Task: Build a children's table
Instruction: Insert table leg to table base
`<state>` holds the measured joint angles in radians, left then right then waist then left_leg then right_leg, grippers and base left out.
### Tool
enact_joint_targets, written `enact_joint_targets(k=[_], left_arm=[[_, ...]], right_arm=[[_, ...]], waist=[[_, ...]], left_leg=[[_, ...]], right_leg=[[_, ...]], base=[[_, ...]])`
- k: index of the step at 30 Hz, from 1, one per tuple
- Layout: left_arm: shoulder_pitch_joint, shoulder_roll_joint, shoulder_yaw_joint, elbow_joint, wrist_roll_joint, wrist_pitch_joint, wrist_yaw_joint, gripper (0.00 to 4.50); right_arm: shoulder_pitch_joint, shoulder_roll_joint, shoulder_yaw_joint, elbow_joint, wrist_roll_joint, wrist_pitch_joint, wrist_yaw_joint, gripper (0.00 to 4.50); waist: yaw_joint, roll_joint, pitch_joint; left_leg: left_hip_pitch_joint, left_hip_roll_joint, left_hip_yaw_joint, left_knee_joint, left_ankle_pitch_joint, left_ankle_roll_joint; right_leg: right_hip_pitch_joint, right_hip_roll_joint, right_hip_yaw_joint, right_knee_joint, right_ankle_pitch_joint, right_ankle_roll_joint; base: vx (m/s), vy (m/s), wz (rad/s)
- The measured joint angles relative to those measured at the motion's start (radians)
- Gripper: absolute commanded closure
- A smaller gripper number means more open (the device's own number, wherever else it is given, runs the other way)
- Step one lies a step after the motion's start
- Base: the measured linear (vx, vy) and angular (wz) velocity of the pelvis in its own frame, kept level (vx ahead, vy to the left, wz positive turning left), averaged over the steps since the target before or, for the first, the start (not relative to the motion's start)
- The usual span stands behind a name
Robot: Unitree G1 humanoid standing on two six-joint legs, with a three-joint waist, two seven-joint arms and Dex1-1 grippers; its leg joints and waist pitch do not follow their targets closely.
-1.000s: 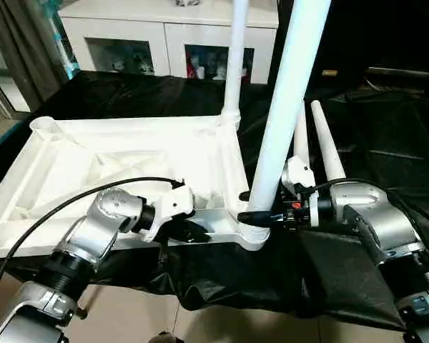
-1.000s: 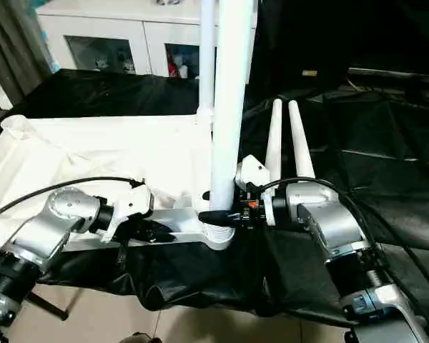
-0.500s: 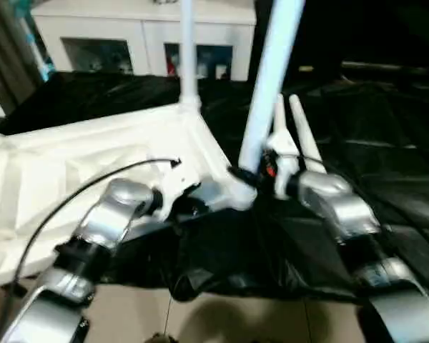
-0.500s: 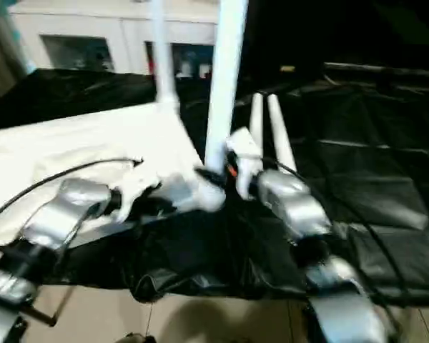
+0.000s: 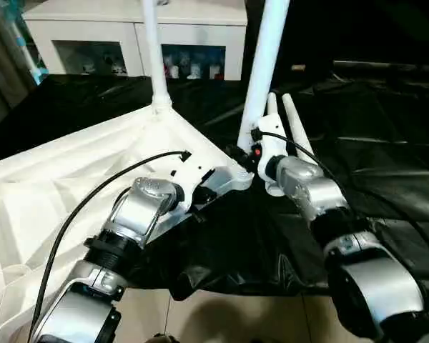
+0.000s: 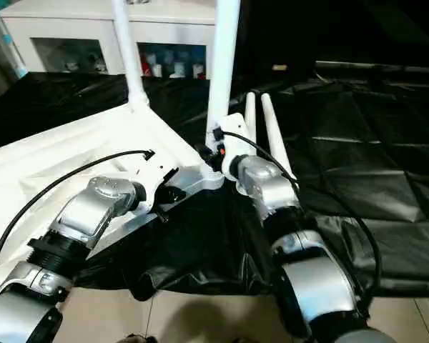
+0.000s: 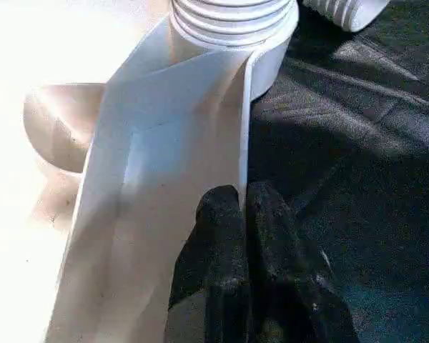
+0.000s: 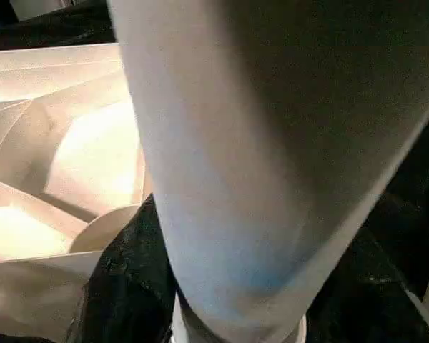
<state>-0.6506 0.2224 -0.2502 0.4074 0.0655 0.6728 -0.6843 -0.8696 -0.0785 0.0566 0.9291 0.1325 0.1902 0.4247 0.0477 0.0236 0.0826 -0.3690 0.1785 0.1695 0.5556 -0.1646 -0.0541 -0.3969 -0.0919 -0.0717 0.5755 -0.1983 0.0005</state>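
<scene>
Left eye view: white tabletop [image 5: 71,179] lies underside up across left half of frame, on a black sheet [image 5: 357,143], its near edge hanging past the sheet's front edge over tiled floor [image 5: 200,314] at bottom. 2 legs stand upright in corner sockets: far leg [image 5: 151,50] upper left centre, near leg [image 5: 264,64] upper centre. 2 loose legs [image 5: 289,128] lie side by side on the sheet just right of the near leg. Open sheet fills right half of frame. Left gripper [image 5: 200,196] pinches the tabletop's near rim, centre frame. Right gripper [image 5: 244,153] sits at the near leg's base, fingers closed around it. White cabinets [image 5: 129,43] along top edge; no readable writing.

Right eye view: same layout, shifted left.

Left wrist view: black fingers [image 7: 225,236] nearly closed on the thin white rim, ribbed socket [image 7: 232,21] at top.

Right wrist view: near leg close up, crossing the frame; X-ribbed underside at left.
</scene>
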Motion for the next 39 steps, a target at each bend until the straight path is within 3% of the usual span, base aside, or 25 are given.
enact_joint_targets(k=[6, 7, 9, 10, 14, 22, 32, 35, 39], left_arm=[[0.0, 0.006, 0.0, -0.007, -0.005, 0.011, 0.0, 4.5], [0.0, 0.007, 0.0, -0.007, -0.008, 0.01, -0.001, 4.5], [0.0, 0.009, 0.0, -0.007, -0.013, 0.008, -0.001, 4.5], [0.0, 0.011, 0.0, -0.007, -0.016, 0.003, -0.003, 4.5], [0.002, 0.027, 0.008, -0.014, -0.031, -0.023, -0.017, 4.5], [0.025, 0.086, 0.009, -0.033, -0.047, -0.109, -0.089, 4.5], [0.065, 0.154, 0.009, -0.089, -0.073, -0.189, -0.211, 4.5], [0.072, 0.174, 0.005, -0.089, -0.079, -0.224, -0.25, 4.5], [0.097, 0.208, -0.005, -0.117, -0.087, -0.248, -0.305, 4.5]], right_arm=[[-0.016, 0.006, -0.01, 0.022, -0.017, -0.004, 0.013, 2.62], [-0.018, 0.006, -0.014, 0.027, -0.017, -0.006, 0.02, 2.27], [-0.019, 0.006, -0.022, 0.033, -0.015, -0.011, 0.031, 2.27], [-0.022, 0.006, -0.026, 0.038, -0.013, -0.019, 0.039, 1.86], [-0.004, 0.01, -0.052, 0.055, 0.005, -0.048, 0.085, 1.51], [0.033, -0.002, -0.059, -0.021, 0.032, -0.054, 0.212, 0.9], [0.13, -0.106, 0.014, -0.221, 0.021, -0.036, 0.414, 0.72], [0.151, -0.15, 0.041, -0.267, 0.006, -0.029, 0.463, 0.72], [0.185, -0.194, 0.075, -0.334, -0.01, -0.019, 0.523, 0.72]], waist=[[-0.002, 0.0, 0.0], [-0.002, 0.0, 0.0], [-0.003, 0.001, 0.001], [-0.003, 0.002, 0.002], [-0.004, 0.004, 0.014], [0.0, 0.006, 0.017], [0.029, 0.01, 0.015], [0.042, 0.01, 0.015], [0.047, 0.009, 0.015]], left_leg=[[0.001, -0.004, -0.001, -0.003, 0.0, 0.0], [0.001, -0.004, -0.001, -0.003, 0.0, 0.0], [0.001, -0.004, 0.0, -0.003, 0.0, 0.0], [0.001, -0.004, 0.0, -0.003, 0.0, 0.0], [-0.002, -0.004, 0.0, -0.003, 0.0, 0.0], [-0.01, -0.003, 0.003, -0.003, 0.0, 0.0], [-0.02, 0.012, 0.007, 0.012, 0.007, 0.003], [-0.023, 0.012, 0.008, 0.012, 0.006, 0.004], [-0.023, 0.013, 0.008, 0.015, 0.006, 0.004]], right_leg=[[-0.001, 0.0, 0.003, -0.006, 0.0, 0.0], [-0.001, 0.0, 0.003, -0.006, 0.0, 0.0], [-0.001, 0.0, 0.003, -0.007, 0.0, 0.0], [-0.002, 0.0, 0.003, -0.007, 0.0, 0.0], [-0.007, 0.0, 0.003, -0.007, 0.0, 0.0], [-0.018, 0.0, 0.003, -0.004, 0.021, -0.026], [-0.024, 0.006, 0.0, 0.005, 0.042, -0.021], [-0.025, 0.006, 0.0, 0.005, 0.041, -0.022], [-0.025, 0.006, 0.0, 0.005, 0.041, -0.022]], base=[[0.0, 0.0, 0.0], [0.0, 0.0, 0.0], [0.0, 0.0, 0.0], [0.0, 0.0, 0.0], [0.0, 0.0, 0.0], [0.0, 0.0, 0.0], [0.041, -0.008, 0.0], [0.018, 0.002, -0.01], [0.0, 0.0, 0.0]])
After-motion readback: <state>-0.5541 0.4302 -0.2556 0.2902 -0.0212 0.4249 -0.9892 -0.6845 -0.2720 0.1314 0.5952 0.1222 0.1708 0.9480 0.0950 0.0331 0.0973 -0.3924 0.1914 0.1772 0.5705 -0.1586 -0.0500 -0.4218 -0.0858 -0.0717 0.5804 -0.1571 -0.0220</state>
